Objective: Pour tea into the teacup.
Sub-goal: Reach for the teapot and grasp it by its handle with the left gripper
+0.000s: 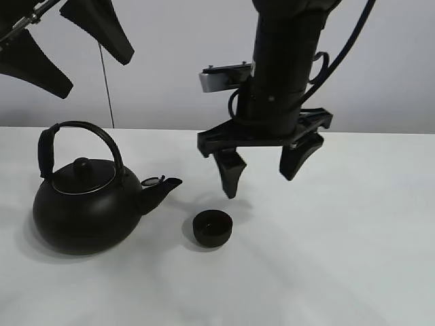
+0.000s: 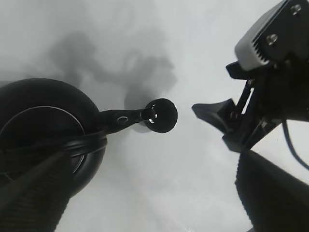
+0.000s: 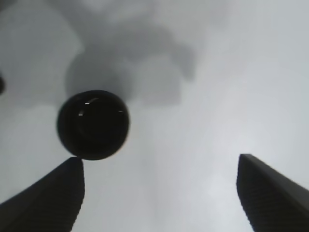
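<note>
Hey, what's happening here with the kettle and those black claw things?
A two-armed robot is getting set to pour tea, but nothing is held yet. The black kettle stands upright on the white table, its spout pointing toward the small black teacup beside it. The right arm hangs close above the teacup with its jaws open and empty. The left arm is high above the kettle, jaws open too, clear of the handle.

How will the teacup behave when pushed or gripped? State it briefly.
The teacup looks small and low, so it would probably slide rather than tip. Its round, handleless wall may slip out of a side pinch. The material is unclear, and it may be fragile.
</note>
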`<state>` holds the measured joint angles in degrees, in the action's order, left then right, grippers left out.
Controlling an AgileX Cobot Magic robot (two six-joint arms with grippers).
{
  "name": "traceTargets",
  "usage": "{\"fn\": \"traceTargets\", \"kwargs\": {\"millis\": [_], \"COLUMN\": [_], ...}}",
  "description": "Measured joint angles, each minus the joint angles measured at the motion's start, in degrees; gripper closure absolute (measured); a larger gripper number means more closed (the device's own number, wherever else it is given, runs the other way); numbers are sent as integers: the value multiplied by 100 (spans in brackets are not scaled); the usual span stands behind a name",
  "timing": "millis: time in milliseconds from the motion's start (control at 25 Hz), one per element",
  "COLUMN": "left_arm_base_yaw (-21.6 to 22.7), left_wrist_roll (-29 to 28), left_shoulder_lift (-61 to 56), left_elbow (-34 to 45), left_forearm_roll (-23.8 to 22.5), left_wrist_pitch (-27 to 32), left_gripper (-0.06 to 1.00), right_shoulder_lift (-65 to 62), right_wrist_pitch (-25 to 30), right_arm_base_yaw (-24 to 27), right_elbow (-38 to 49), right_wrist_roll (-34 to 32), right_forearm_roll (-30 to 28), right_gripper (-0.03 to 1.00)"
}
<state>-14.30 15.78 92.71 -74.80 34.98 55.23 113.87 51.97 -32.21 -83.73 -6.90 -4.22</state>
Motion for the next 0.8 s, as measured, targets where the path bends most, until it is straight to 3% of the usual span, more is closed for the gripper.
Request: {"fn": "traceTargets", "kwargs": {"millis": [200,440,800], "left_arm_base_yaw": [0,0,0], "left_wrist_roll": [0,0,0], "left_shoulder_lift": [0,0,0], "left_elbow": [0,0,0], "left_forearm_roll": [0,0,0], "left_wrist_pitch": [0,0,0], "left_gripper": [29,29,29], "right_shoulder_lift": [-240,-695,-2243], "right_wrist_pitch": [291,402,870], "right_arm_base_yaw": [517,1574,4163], "right_elbow": [0,5,5], "right_wrist_roll": [-203,-205,476], "right_forearm_roll": [-440,-716,-995], "right_gripper": [38,38,38]}}
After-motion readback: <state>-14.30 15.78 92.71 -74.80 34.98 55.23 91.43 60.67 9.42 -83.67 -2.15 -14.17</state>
